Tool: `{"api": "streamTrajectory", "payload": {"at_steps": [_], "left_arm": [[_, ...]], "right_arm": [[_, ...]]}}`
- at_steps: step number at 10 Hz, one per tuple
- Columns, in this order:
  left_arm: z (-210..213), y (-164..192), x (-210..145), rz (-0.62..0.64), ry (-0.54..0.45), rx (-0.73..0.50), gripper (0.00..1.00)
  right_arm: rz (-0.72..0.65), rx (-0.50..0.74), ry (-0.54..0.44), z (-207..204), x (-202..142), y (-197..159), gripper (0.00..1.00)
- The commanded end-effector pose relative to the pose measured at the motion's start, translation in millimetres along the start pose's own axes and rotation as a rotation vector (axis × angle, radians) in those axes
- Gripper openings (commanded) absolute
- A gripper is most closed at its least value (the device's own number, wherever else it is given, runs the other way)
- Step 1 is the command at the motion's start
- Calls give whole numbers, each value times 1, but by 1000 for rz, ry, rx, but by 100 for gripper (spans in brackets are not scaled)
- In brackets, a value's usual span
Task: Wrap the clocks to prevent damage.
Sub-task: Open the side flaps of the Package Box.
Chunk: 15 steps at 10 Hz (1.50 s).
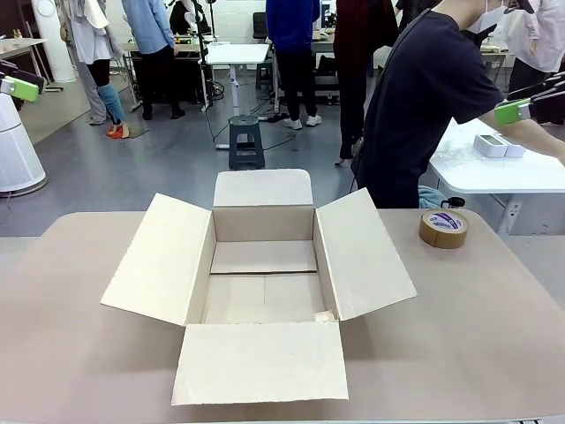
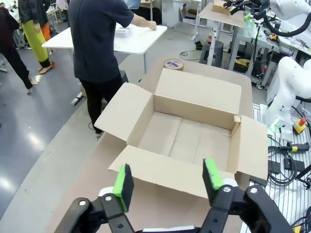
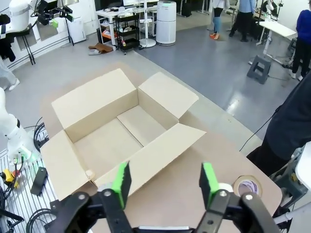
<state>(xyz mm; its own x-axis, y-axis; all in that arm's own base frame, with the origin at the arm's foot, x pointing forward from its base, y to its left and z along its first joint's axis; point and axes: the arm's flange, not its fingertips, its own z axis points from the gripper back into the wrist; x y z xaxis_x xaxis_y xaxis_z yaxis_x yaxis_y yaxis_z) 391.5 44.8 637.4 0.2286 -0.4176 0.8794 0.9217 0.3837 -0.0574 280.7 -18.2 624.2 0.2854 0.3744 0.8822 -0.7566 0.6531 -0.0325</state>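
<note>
Front view: open brown cardboard box (image 1: 263, 362), flaps spread for loading; small white blocks (image 1: 499, 146), possibly the clocks, on white side tabletop (image 1: 494, 177) beyond box.
Left wrist view: left gripper (image 2: 167, 177), fingers (image 2: 212, 174) wide apart, empty.
Right wrist view: right gripper (image 3: 165, 178), fingers equally wide, empty.

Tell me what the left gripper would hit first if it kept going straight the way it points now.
Most likely the open cardboard box. Its nearest flap sits well ahead of and below the left gripper, seen between the fingers, with the box floor beyond. Depth is unclear, so it could be flap or floor.
</note>
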Motion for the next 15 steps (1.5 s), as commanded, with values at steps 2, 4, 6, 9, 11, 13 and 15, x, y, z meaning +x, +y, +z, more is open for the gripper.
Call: {"api": "streamTrajectory", "payload": {"at_steps": [2,4,6,9,11,13,15], "left_arm": [[1,8,0,25,29,-24,0],[-2,12,-1,32,44,-33,0],[-4,14,-2,34,60,-27,0],[-5,16,-3,39,73,-20,0],[-4,15,-5,49,72,7,0],[-6,14,-8,31,44,-16,0],[-6,14,-8,31,44,-16,0]], "right_arm": [[-53,-9,62,-1,3,0,0],[-55,-21,85,-1,4,-1,0],[-58,-32,107,-1,7,-2,0],[-57,-38,156,-2,12,-1,0],[-44,-47,200,-4,10,0,0],[-36,-34,132,-3,8,-1,0],[-36,-34,132,-3,8,-1,0]]}}
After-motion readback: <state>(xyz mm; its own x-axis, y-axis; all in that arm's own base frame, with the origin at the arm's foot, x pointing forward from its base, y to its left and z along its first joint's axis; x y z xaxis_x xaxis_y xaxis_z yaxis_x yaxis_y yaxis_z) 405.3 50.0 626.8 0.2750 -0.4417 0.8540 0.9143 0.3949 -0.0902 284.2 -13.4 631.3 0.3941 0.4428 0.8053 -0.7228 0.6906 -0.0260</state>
